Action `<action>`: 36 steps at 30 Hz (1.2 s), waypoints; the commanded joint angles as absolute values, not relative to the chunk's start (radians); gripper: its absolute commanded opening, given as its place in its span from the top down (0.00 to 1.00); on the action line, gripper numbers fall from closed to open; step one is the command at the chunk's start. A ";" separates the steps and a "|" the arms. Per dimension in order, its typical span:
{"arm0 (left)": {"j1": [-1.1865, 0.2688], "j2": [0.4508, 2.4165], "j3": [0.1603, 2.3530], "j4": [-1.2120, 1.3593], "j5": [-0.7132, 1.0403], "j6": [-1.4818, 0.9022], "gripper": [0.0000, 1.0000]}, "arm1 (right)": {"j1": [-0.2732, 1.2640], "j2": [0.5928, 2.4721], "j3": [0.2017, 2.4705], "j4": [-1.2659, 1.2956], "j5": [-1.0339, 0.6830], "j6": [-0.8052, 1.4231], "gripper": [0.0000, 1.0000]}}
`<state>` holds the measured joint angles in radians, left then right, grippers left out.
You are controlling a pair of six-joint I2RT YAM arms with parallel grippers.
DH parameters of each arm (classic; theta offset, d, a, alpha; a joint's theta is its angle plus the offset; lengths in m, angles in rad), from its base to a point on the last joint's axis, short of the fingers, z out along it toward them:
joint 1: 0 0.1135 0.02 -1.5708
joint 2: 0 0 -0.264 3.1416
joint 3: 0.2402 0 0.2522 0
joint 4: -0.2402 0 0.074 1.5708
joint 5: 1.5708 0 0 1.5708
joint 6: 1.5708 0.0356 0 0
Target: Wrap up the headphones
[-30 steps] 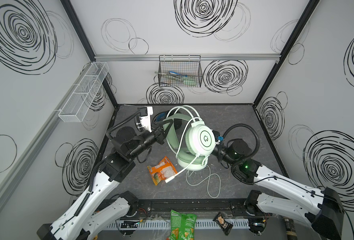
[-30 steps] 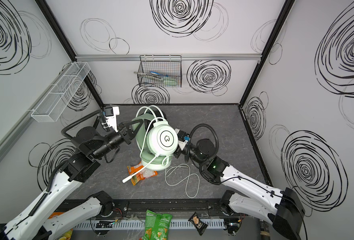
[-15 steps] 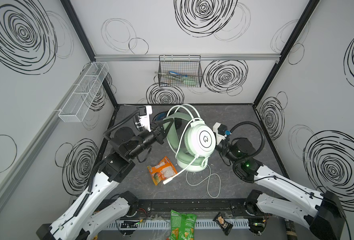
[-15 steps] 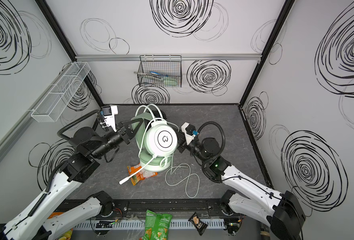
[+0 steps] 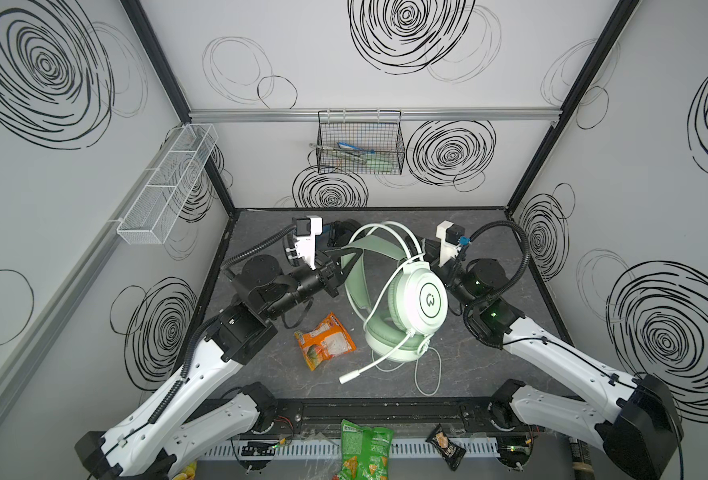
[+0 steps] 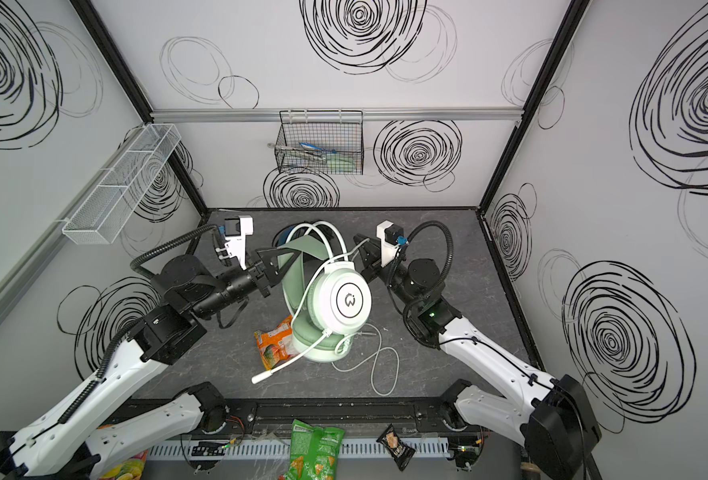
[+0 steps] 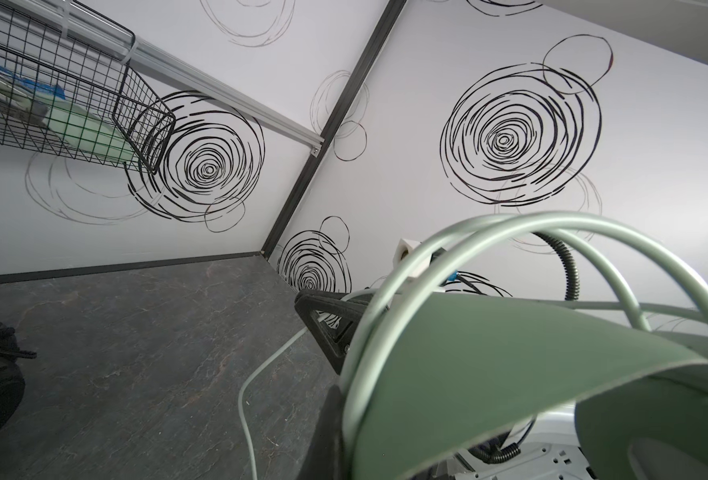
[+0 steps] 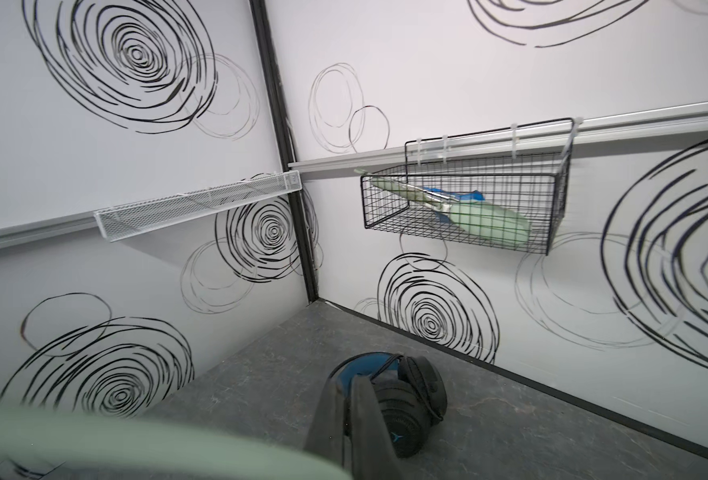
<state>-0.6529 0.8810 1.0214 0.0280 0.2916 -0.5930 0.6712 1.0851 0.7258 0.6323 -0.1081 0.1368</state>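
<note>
The pale mint-green headphones [image 5: 406,299] hang raised in the middle in both top views, earcups low and mic boom [image 5: 368,365] pointing forward. My left gripper [image 5: 344,259] is shut on the green headband [image 7: 510,374]. My right gripper [image 6: 360,249] is shut beside the headband top, with the whitish cable [image 7: 260,374] running out of its fingers. More of the cable loops on the floor [image 5: 427,374]. The black headphones with a blue inner headband [image 8: 406,399] lie at the back of the floor, mostly hidden in both top views.
An orange snack packet [image 5: 325,340] lies on the dark floor left of the earcups. A black wire basket [image 5: 360,143] hangs on the back wall and a white mesh shelf [image 5: 169,183] on the left wall. A green chip bag [image 5: 364,453] lies in front of the rail.
My right gripper has moved from beside the white earcup back towards the headband top, and its jaws have shut. The left gripper still holds the headband.
</note>
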 commanded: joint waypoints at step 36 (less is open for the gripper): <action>-0.738 0.986 1.128 0.419 -0.274 -0.749 1.00 | 0.880 1.290 0.591 0.991 -0.185 0.310 1.00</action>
